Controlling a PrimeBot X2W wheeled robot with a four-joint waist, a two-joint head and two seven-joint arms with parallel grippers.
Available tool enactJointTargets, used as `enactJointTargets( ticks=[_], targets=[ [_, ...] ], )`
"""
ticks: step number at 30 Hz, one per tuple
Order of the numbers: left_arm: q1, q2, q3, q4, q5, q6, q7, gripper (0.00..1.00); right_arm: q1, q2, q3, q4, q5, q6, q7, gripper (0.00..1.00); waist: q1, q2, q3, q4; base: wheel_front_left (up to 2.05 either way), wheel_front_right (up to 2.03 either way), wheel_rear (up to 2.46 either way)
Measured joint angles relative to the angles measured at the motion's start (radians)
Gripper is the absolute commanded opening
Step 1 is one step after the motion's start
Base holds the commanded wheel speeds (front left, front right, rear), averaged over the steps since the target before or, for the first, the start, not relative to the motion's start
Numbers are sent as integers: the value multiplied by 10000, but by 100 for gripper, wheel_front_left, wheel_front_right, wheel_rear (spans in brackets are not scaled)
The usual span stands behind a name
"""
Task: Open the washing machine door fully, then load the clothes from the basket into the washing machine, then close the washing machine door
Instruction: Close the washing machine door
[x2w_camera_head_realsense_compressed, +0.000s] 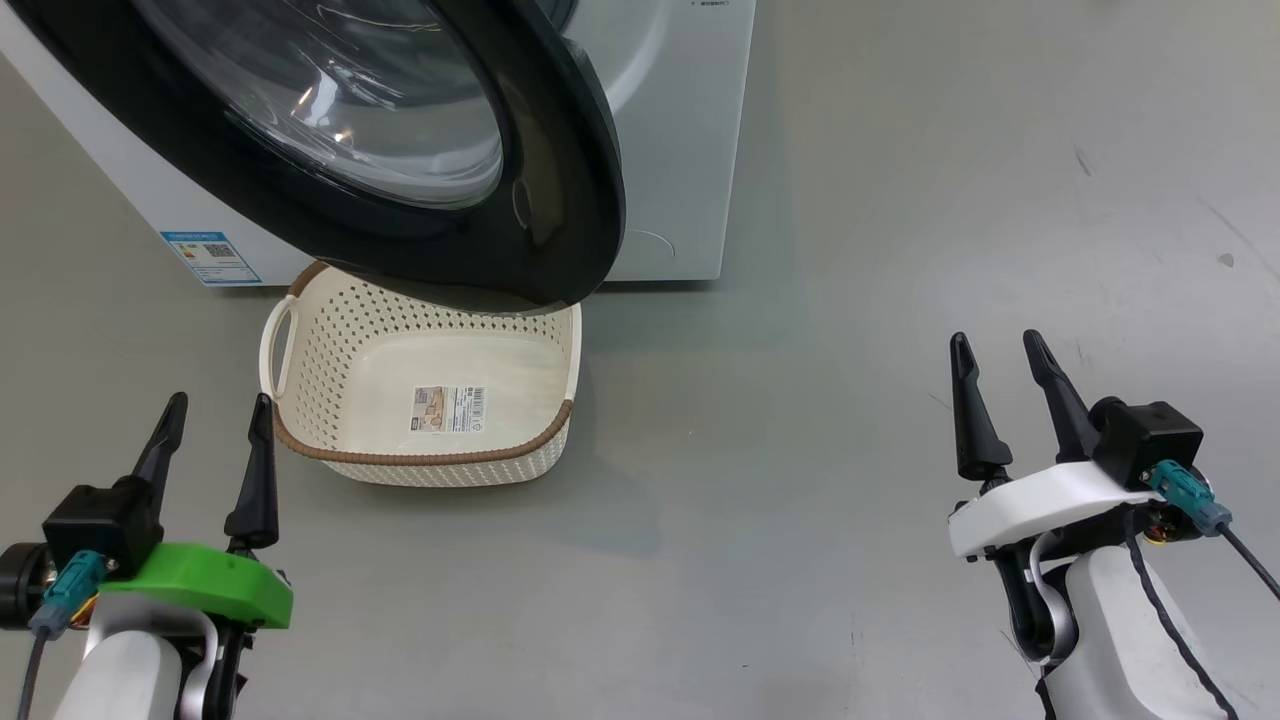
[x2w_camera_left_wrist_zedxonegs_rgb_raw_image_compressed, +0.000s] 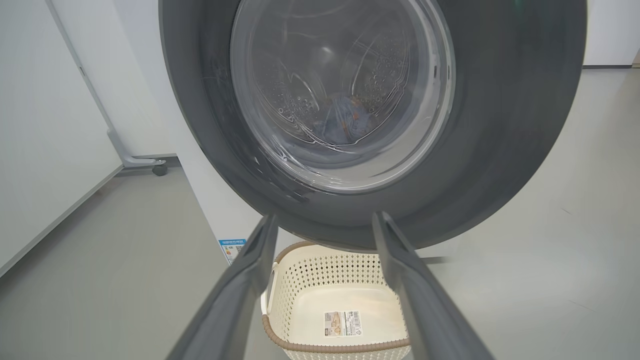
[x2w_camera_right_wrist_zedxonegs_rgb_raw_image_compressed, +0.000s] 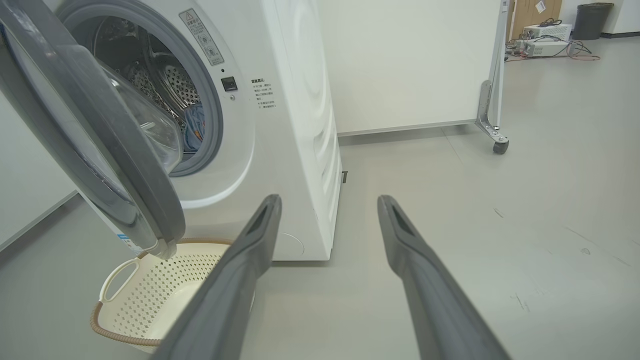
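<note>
Two dark fingers of the left gripper (x2w_camera_head_realsense_compressed: 222, 400) rise from a green mount at the lower left of the head view, spread apart and holding nothing. At the lower right, the right gripper (x2w_camera_head_realsense_compressed: 995, 338) on its white mount also has its jaws wide and empty, well apart from everything else on the grey floor (x2w_camera_head_realsense_compressed: 850, 420).

Just right of the left gripper's fingertips sits the basket (x2w_camera_head_realsense_compressed: 330, 345), cream and perforated with a brown woven rim, and a label sticker (x2w_camera_head_realsense_compressed: 449, 409) shows on its base. The washing machine door (x2w_camera_head_realsense_compressed: 575, 200) fills the upper left of the head view, its glossy black rim hanging over the basket's far edge. Behind it stands the white washing machine (x2w_camera_head_realsense_compressed: 690, 150), with a blue label sticker (x2w_camera_head_realsense_compressed: 210, 258) low on its front.

At the upper left of the right wrist view the door is swung out from the opening, and the clothes (x2w_camera_right_wrist_zedxonegs_rgb_raw_image_compressed: 194, 127), light blue fabric, lie inside the drum against the grey gasket (x2w_camera_right_wrist_zedxonegs_rgb_raw_image_compressed: 212, 115).
</note>
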Motion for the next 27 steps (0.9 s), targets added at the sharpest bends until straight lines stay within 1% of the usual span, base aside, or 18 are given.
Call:
enactJointTargets(
  ticks=[5,10,20,25,27],
  targets=[
    [-9,-297,240,-163,63,65,0,100,66,4,0,0,0,0,0,100,0,0,-49,-10,0,0,0],
    [-16,-395,414,-228,345,81,0,100,66,4,-4,-4,0,0,0,100,0,0,-73,-14,0,0,0],
    [-17,-616,688,-245,520,79,0,100,89,4,-6,-38,0,0,0,100,0,0,-53,-45,0,0,0],
    [-17,-823,732,-251,625,71,0,100,102,4,-6,-52,0,0,0,100,0,0,-12,-56,0,0,0],
    [-20,-878,869,-268,698,-13,0,100,102,4,-10,-98,0,0,-2,100,0,0,31,-60,0,0,0]
  ],
)
